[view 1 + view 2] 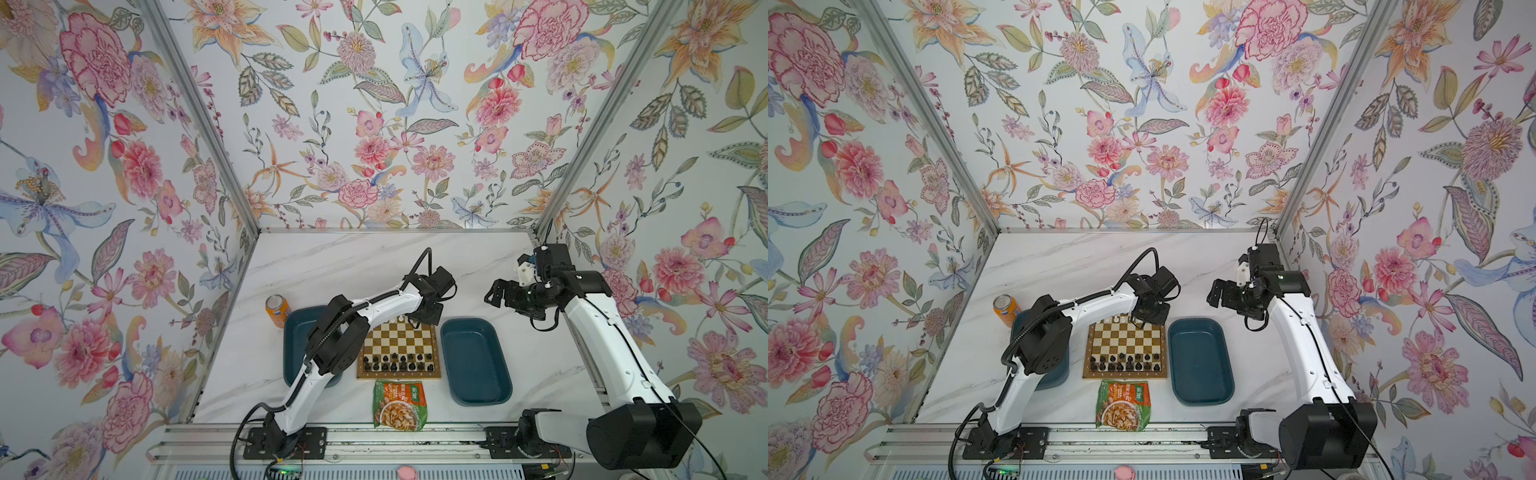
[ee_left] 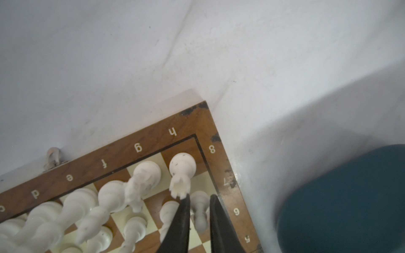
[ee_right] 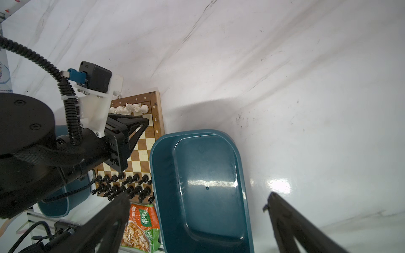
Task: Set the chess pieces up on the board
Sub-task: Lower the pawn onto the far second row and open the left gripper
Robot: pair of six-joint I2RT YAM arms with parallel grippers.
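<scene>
Sixteen black chess pieces [image 1: 399, 363] are ranked on one brown-and-cream chessboard [image 1: 399, 340] mid-bench, between two teal oblong trays [image 1: 476, 361], on white marble [image 1: 332, 266] walled in floral paper [image 1: 374, 124]. A white pawn [image 2: 199, 208] is straddled by the narrowly parted left gripper [image 2: 199, 198], contact unclear; the right gripper [image 1: 494, 293] is held wide open, empty.

an orange drink can [image 1: 277, 309] stands upright on the marble counter [image 1: 332, 266] just beside one dark teal tray [image 1: 296, 332]; a second teal tray [image 1: 476, 361] lies well apart; a green-and-orange snack packet [image 1: 400, 405] lies flat between them
</scene>
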